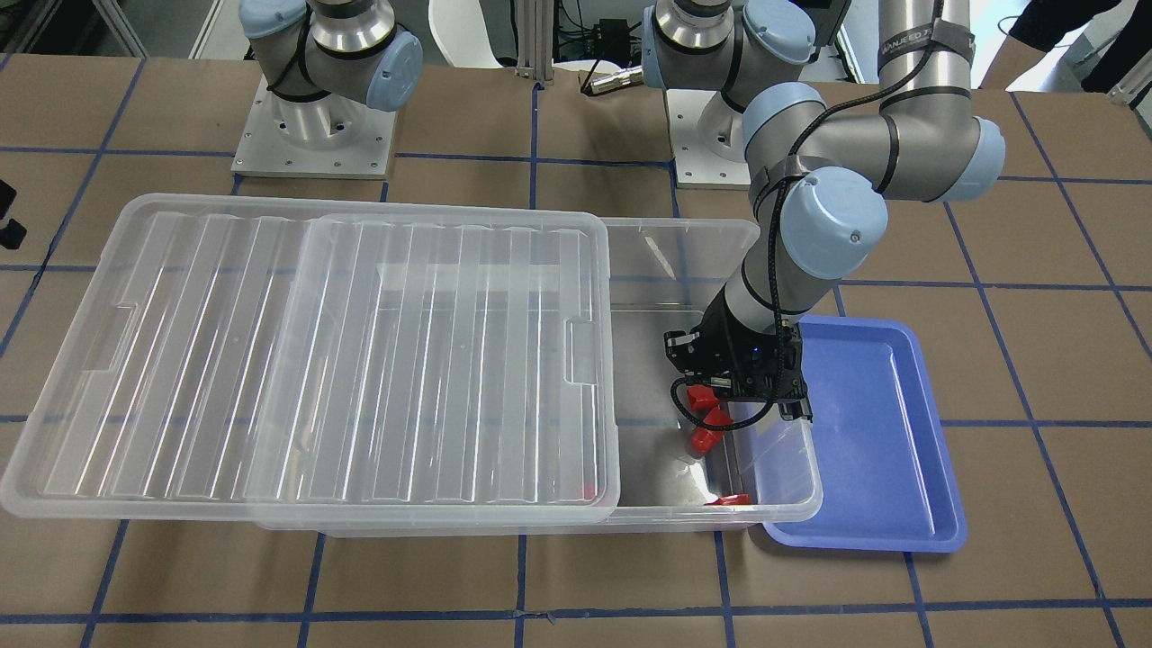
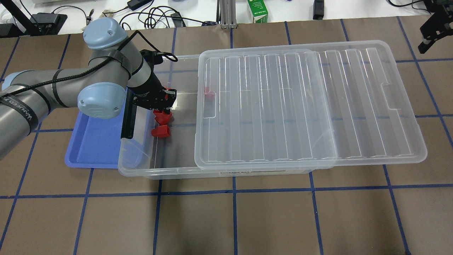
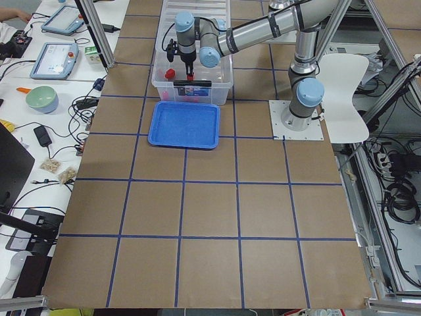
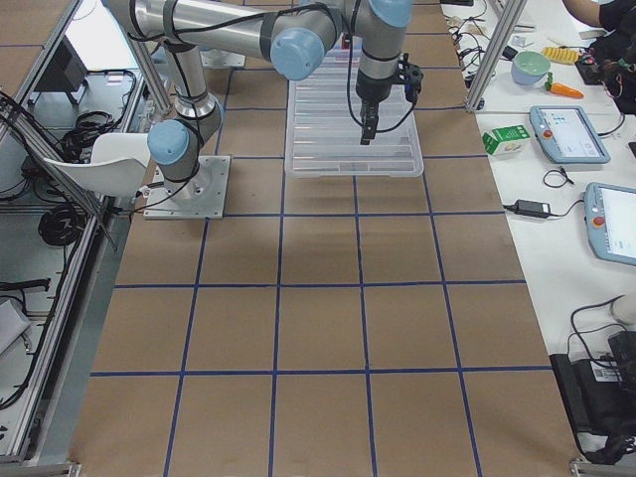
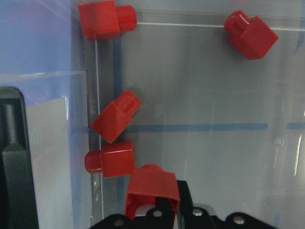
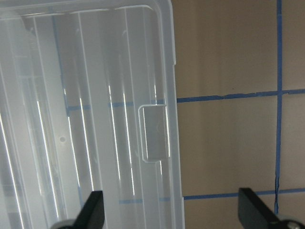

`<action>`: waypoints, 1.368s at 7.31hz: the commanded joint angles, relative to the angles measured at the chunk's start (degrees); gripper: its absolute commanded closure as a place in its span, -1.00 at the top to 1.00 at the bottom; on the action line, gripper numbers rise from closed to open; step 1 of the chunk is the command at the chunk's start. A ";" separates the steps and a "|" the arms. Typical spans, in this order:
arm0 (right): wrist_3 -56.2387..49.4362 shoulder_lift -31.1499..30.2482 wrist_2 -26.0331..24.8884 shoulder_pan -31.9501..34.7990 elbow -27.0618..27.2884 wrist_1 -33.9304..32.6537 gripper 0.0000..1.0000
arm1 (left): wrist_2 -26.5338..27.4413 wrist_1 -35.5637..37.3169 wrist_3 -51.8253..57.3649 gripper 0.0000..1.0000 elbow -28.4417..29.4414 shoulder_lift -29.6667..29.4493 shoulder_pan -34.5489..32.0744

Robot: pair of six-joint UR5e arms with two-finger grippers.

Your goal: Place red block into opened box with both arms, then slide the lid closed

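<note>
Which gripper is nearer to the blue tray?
Left. The left gripper, holding a red block, hangs over the box's open end beside the tray; the right gripper hovers over the lid's far end, away from the tray.

The silver-grey tubular left arm point(image 2: 53, 88) is reaching over the open end of the large clear plastic box point(image 2: 138, 169). Its wrist is bending downward, and its black two-finger left gripper point(image 2: 162, 112) is pointing into the box, seemingly pinching a small red plastic block point(image 5: 151, 188). The silver-grey right arm point(image 4: 248, 35) is hanging its black right gripper point(image 6: 175, 214) beyond the box's opposite end, fingers point(image 6: 93, 210) spread wide.
</note>
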 commanded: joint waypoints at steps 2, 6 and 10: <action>14.78 -1.32 -0.01 10.05 -0.22 0.73 1.00 | -0.08 1.02 -0.21 -0.27 -0.32 -1.34 -0.09; 30.03 1.66 -0.80 23.53 -0.22 -4.11 1.00 | 2.80 -0.37 3.45 1.00 3.61 1.63 1.57; 28.84 2.28 -4.74 22.33 -0.74 -4.20 1.00 | 6.43 -24.86 3.83 1.00 18.90 7.25 1.75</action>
